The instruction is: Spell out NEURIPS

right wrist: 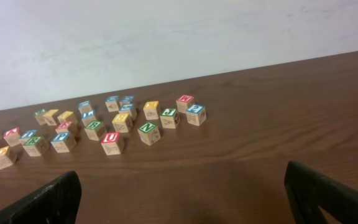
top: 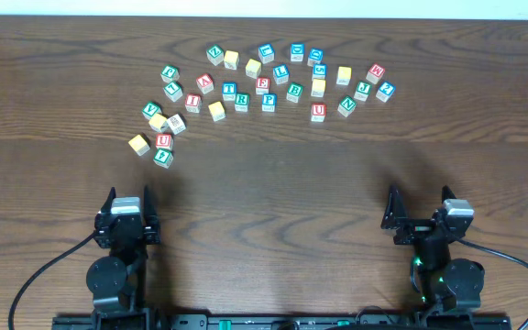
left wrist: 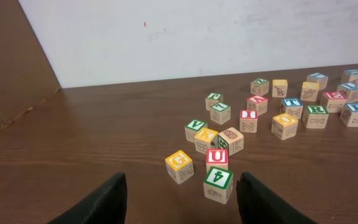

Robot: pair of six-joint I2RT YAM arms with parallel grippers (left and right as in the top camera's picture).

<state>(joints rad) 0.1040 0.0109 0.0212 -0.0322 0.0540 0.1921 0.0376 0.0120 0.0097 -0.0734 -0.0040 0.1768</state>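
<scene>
Small wooden letter cubes lie scattered in an arc across the far half of the table. Among them are a green N [top: 346, 105], a red U [top: 318, 112], a red E [top: 262, 85], a green R [top: 241, 101], a blue P [top: 269, 102], a red I [top: 192, 103] and a yellow-topped cube [top: 216, 111]. My left gripper [top: 130, 206] rests near the front left, open and holding nothing. Its wrist view shows a green-topped cube [left wrist: 218, 183] just ahead of the right finger. My right gripper [top: 419, 206] is wide open at the front right, well short of the N [right wrist: 148, 132] and U [right wrist: 112, 142].
A second red U [top: 163, 140] sits in a tight cluster with yellow [top: 138, 144] and green cubes at the left. Cubes with other letters are mixed through the arc. Bare dark wood [top: 273, 202] separates the cubes from both grippers. A white wall stands behind the table.
</scene>
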